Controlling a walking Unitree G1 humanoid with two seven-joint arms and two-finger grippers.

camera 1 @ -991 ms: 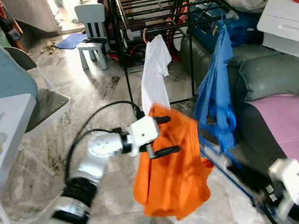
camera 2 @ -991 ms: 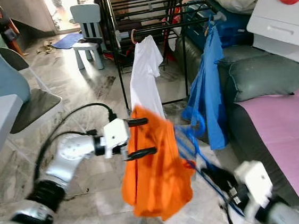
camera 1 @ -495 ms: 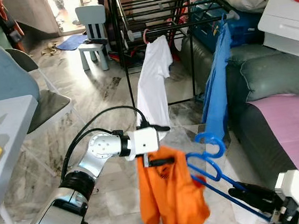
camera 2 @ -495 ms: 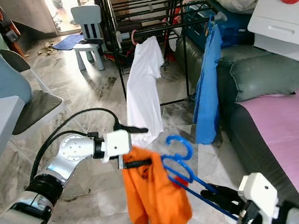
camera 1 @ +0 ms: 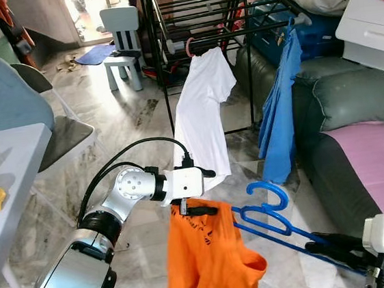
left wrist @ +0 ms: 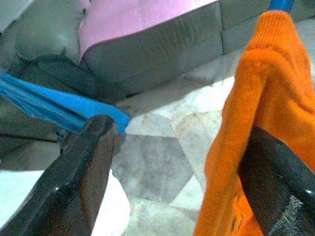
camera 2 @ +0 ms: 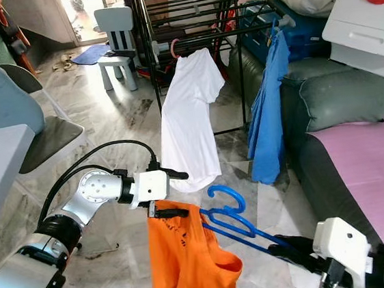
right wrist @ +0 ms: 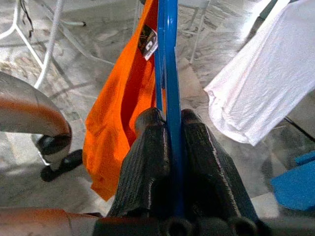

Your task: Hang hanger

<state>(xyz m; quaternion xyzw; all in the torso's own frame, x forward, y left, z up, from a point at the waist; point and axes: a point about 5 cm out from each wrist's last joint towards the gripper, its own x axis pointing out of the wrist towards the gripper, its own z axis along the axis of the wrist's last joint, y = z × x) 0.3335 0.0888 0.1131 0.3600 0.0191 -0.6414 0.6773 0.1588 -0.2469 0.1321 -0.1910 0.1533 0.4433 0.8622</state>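
The blue hanger (camera 1: 267, 208) is low over the floor, well short of the black drying rack (camera 1: 195, 9), so the step in hand seems to be dressing it, not hanging. The right hand (right wrist: 170, 147) is clamped on its blue bar. The left hand (camera 1: 200, 192) has fingers apart, one caught in the collar of the orange shirt (camera 1: 208, 266), though how firmly is hard to judge. Next, work the hanger into the collar, then lift it to a rail.
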